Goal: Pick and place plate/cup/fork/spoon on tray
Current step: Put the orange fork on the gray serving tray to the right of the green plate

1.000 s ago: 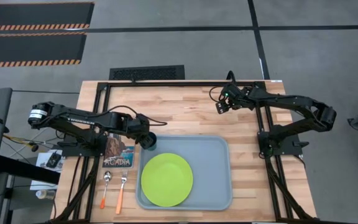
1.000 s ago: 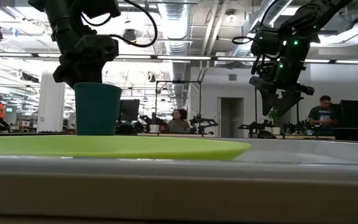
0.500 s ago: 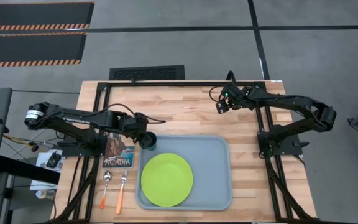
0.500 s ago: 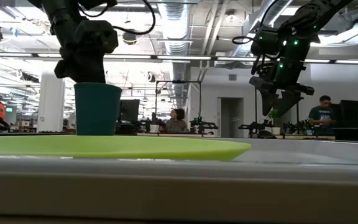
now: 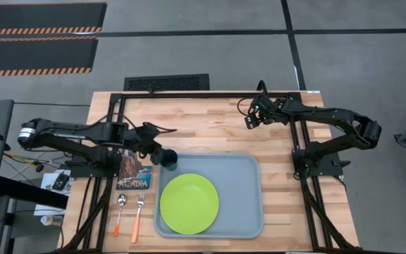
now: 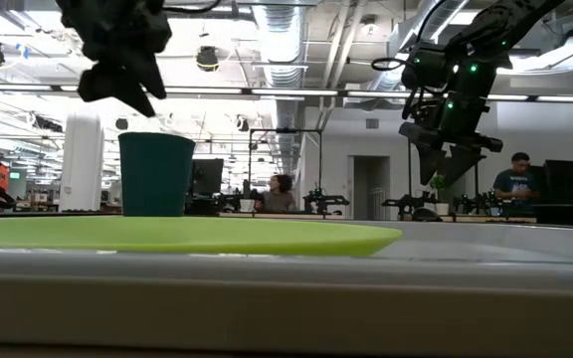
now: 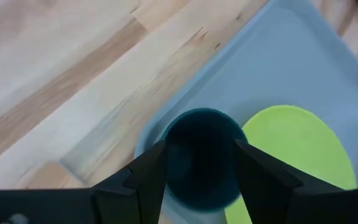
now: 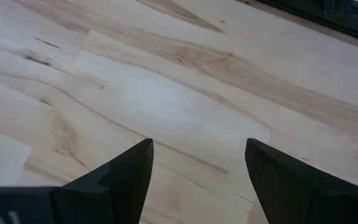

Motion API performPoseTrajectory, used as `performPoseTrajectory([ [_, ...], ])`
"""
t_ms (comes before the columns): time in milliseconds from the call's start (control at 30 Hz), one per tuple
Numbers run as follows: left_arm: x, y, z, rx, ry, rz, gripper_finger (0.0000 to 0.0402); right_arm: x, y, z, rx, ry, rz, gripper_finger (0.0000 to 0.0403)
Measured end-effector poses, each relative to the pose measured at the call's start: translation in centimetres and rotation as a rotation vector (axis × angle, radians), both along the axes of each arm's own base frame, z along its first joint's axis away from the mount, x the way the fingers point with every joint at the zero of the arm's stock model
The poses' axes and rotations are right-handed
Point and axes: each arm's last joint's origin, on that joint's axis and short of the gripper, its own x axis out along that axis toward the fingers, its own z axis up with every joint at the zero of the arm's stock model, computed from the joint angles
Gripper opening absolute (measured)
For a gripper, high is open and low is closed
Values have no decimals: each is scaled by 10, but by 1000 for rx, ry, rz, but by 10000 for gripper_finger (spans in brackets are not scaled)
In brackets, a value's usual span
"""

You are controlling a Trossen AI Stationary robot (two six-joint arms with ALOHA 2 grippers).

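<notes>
On my wooden plank bench (image 5: pixel 210 123) the big pale grey-blue plastic tray (image 5: pixel 249 194) carries the round lime-green plate (image 5: pixel 189 204) with the small dark teal cup (image 5: pixel 170 161) upright in its far left corner, and beside the tray lie a picture card reading ACADIA (image 5: pixel 133 173), the orange-handled fork (image 5: pixel 138 215) and the orange-handled spoon (image 5: pixel 120 212). My left tool (image 5: pixel 154 152) hangs just above the cup, fingers spread and holding nothing. The right tool (image 5: pixel 249 120) waits, fingers apart, over bare wood at the bench's far side.
</notes>
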Motion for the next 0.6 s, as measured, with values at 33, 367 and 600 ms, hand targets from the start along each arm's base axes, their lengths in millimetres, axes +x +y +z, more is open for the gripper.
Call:
performPoseTrajectory([
  [33,-4,0,2,-11,-2,8,167,0,0,0,0,0,0,281],
  [367,-37,-23,9,-362,75,-78,167,0,0,0,0,0,0,281],
  [600,-58,-64,-4,-429,345,-27,167,0,0,0,-1,3,5,281],
])
